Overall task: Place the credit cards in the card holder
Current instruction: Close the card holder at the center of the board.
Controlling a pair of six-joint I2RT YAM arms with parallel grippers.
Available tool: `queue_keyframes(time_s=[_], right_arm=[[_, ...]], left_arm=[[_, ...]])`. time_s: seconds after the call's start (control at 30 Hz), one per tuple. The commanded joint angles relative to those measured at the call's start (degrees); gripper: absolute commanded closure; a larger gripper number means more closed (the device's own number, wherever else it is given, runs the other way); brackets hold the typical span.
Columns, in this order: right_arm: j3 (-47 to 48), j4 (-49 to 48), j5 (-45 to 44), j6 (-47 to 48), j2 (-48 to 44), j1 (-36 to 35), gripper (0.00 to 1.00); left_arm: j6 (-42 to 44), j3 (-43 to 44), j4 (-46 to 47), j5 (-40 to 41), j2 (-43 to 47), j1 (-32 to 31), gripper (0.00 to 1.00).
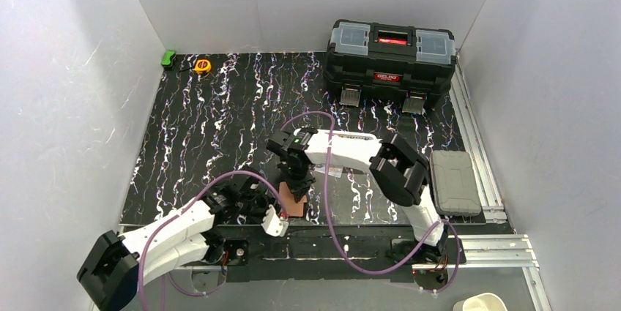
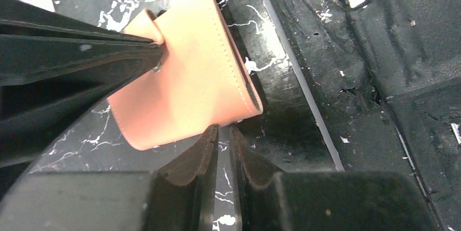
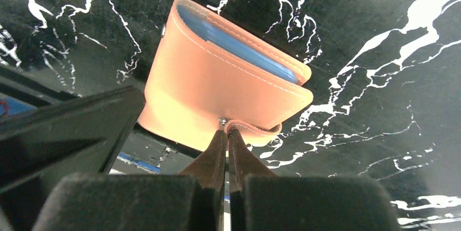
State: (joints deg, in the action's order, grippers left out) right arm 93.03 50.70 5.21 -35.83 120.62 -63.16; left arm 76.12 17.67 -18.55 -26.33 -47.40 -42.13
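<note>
The card holder (image 1: 294,205) is lying folded over at the table's (image 1: 220,128) six o'clock edge, with a light blue card (image 3: 239,46) peeking out inside. The right gripper (image 3: 226,130) is standing at its twelve o'clock and pinching the snap tab (image 3: 255,129), jaws pressed together. The left gripper (image 2: 224,133) is sitting at eight o'clock, fingers a slit apart at the holder's edge. Whether it's gripping, I can't tell.
</note>
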Motion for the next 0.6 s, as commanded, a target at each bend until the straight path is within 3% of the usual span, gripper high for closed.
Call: queue_keyframes(time_s=[0.0, 0.33, 0.57], right_arm=[[-8.64, -16.47, 2.29, -1.41, 1.66, 1.89, 0.99], [-16.32, -23.35, 9.71, -1.46, -3.66, 6.58, 0.99], [-17.31, -24.08, 8.63, -2.04, -5.64, 6.99, 0.98]], left_arm=[[2.01, 1.38, 3.45, -2.23, -5.07, -0.08, 0.87], [6.32, 2.24, 1.94, -5.37, -6.53, -0.1, 0.87], [6.87, 3.24, -0.43, -5.79, -6.04, -0.11, 0.87]])
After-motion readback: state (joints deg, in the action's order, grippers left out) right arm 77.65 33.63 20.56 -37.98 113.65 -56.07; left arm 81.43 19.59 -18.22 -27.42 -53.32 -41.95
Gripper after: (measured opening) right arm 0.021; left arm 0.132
